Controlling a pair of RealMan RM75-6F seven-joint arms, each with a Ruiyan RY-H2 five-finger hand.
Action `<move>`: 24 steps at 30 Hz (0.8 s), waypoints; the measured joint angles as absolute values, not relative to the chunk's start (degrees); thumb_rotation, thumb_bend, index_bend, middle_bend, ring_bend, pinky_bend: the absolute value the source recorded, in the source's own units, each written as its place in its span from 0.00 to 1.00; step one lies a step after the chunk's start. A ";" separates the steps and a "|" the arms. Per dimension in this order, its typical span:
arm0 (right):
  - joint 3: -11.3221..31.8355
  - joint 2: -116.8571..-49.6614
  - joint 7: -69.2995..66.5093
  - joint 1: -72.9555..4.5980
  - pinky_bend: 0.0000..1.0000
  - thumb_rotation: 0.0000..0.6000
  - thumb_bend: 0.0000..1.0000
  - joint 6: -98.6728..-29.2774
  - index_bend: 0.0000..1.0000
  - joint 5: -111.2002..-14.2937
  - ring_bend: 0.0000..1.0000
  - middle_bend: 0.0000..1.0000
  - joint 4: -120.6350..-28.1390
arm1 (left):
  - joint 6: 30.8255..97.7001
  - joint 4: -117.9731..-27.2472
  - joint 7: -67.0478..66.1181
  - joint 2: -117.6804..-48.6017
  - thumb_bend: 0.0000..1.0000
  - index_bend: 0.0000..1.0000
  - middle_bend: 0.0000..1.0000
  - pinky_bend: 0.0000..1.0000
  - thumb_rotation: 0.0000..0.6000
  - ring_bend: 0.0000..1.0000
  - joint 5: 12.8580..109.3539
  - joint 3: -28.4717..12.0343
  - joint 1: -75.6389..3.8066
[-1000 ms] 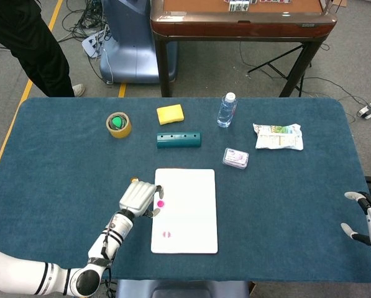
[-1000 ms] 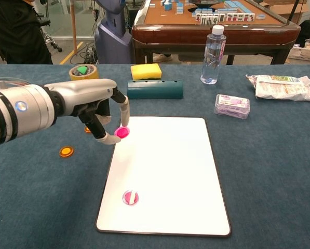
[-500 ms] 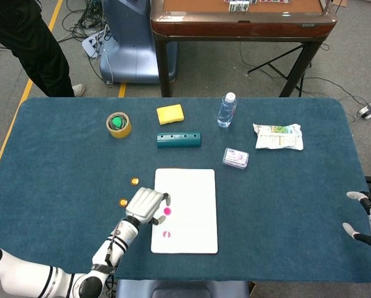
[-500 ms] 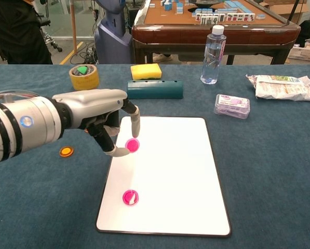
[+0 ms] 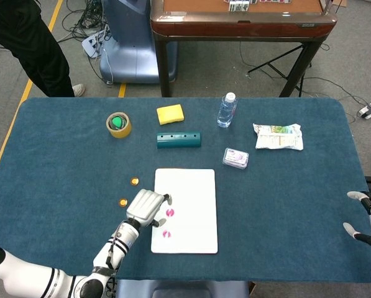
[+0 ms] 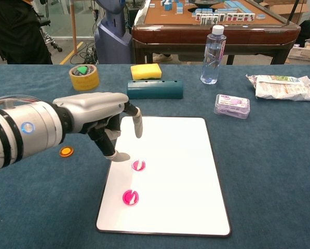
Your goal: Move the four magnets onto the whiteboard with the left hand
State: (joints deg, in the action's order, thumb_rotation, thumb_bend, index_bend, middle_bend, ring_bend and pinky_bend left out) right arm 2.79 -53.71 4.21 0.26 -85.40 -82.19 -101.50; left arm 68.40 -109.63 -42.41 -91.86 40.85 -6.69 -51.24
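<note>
Two pink magnets lie on the whiteboard (image 5: 194, 186) (image 6: 170, 140): one (image 5: 170, 213) (image 6: 138, 165) mid-left, the other (image 5: 166, 234) (image 6: 130, 197) nearer the front edge. My left hand (image 5: 146, 208) (image 6: 105, 122) hovers over the board's left edge with its fingers apart and holds nothing; its thumb tip is just left of the upper pink magnet. Two orange magnets (image 5: 134, 181) (image 5: 122, 202) rest on the blue cloth left of the board; the chest view shows only one orange magnet (image 6: 66, 151). My right hand (image 5: 366, 218) is at the far right table edge, fingers spread, empty.
Behind the board are a dark green box (image 5: 179, 139), a yellow sponge (image 5: 170, 114), a tape roll (image 5: 119, 124), a water bottle (image 5: 227, 110), a small purple box (image 5: 235, 158) and a snack packet (image 5: 278, 136). A person stands at the table's far left corner.
My left hand carried a pink magnet from the board's upper left toward the front and let it go; it now lies on the board above the other pink one.
</note>
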 measured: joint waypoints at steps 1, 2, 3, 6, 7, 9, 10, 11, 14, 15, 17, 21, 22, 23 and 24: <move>2.78 -53.72 4.40 0.24 0.60 1.00 0.13 -85.36 0.29 -82.17 0.37 0.31 -101.46 | 68.48 -109.64 -42.23 -91.59 0.26 0.47 1.00 1.00 1.00 1.00 40.80 -6.58 -51.03; 2.77 -53.74 4.58 0.22 0.60 1.00 0.13 -85.30 0.29 -82.14 0.37 0.31 -101.44 | 68.56 -109.65 -41.99 -91.16 0.26 0.48 1.00 1.00 1.00 1.00 40.71 -6.43 -50.74; 2.76 -53.77 4.77 0.19 0.60 1.00 0.13 -85.21 0.29 -82.12 0.37 0.31 -101.45 | 68.63 -109.64 -41.79 -90.78 0.26 0.48 1.00 1.00 1.00 1.00 40.64 -6.30 -50.48; 2.72 -53.89 5.36 0.02 0.60 1.00 0.13 -84.83 0.29 -81.98 0.37 0.31 -101.50 | 68.84 -109.58 -40.93 -89.39 0.26 0.52 1.00 1.00 1.00 1.00 40.43 -5.80 -49.50; 2.74 -53.98 5.44 -0.07 0.60 1.00 0.13 -84.68 0.29 -81.85 0.37 0.31 -101.60 | 68.91 -109.52 -40.60 -88.98 0.26 0.53 1.00 1.00 1.00 1.00 40.51 -5.60 -49.16; 2.73 -54.03 5.52 -0.13 0.60 1.00 0.13 -84.57 0.29 -81.81 0.37 0.31 -101.61 | 69.00 -109.25 -39.75 -88.16 0.26 0.53 1.00 1.00 1.00 1.00 40.84 -5.10 -48.30; 2.72 -54.07 5.76 -0.16 0.60 1.00 0.13 -84.50 0.29 -81.78 0.37 0.31 -101.62 | 69.00 -109.08 -39.34 -87.83 0.26 0.53 1.00 1.00 1.00 1.00 40.94 -4.94 -47.96; 2.69 -54.14 6.11 -0.23 0.60 1.00 0.13 -84.34 0.29 -81.73 0.37 0.31 -101.69 | 68.94 -108.80 -38.76 -87.39 0.26 0.53 1.00 1.00 1.00 1.00 41.04 -4.80 -47.55; 2.76 -54.32 6.37 -0.36 0.60 1.00 0.13 -84.18 0.29 -81.48 0.37 0.31 -101.83 | 68.56 -107.82 -37.41 -86.32 0.26 0.52 1.00 1.00 1.00 1.00 41.28 -4.49 -46.72; 2.80 -54.36 6.36 -0.39 0.60 1.00 0.13 -84.13 0.29 -81.40 0.37 0.31 -101.86 | 68.39 -107.47 -37.18 -86.06 0.26 0.52 1.00 1.00 1.00 1.00 41.40 -4.36 -46.50; 2.81 -54.39 6.49 -0.43 0.60 1.00 0.13 -84.05 0.29 -81.32 0.37 0.31 -101.87 | 67.82 -106.70 -36.70 -85.64 0.26 0.52 1.00 1.00 1.00 1.00 41.55 -3.90 -45.99; 2.77 -54.45 6.71 -0.47 0.60 1.00 0.13 -84.01 0.29 -81.33 0.37 0.31 -101.94 | 66.74 -105.23 -36.10 -85.40 0.26 0.51 1.00 1.00 1.00 1.00 41.34 -3.30 -45.38; 2.76 -54.47 6.73 -0.47 0.60 1.00 0.13 -84.01 0.29 -81.34 0.37 0.31 -101.95 | 66.50 -104.81 -36.05 -85.44 0.26 0.51 1.00 1.00 1.00 1.00 41.26 -3.17 -45.29; 2.75 -54.48 6.73 -0.47 0.60 1.00 0.13 -83.99 0.29 -81.32 0.37 0.31 -101.95 | 66.14 -104.21 -36.04 -85.53 0.26 0.51 1.00 1.00 1.00 1.00 41.14 -2.97 -45.19; 2.75 -54.48 6.74 -0.47 0.60 1.00 0.13 -83.98 0.29 -81.30 0.37 0.32 -101.95 | 65.82 -103.75 -36.05 -85.63 0.26 0.50 1.00 1.00 1.00 1.00 41.02 -2.84 -45.13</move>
State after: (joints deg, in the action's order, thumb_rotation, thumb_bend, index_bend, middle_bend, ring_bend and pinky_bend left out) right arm 2.75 -54.48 6.74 -0.47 -83.98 -81.30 -101.95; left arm 65.82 -103.75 -36.05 -85.63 41.02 -2.84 -45.13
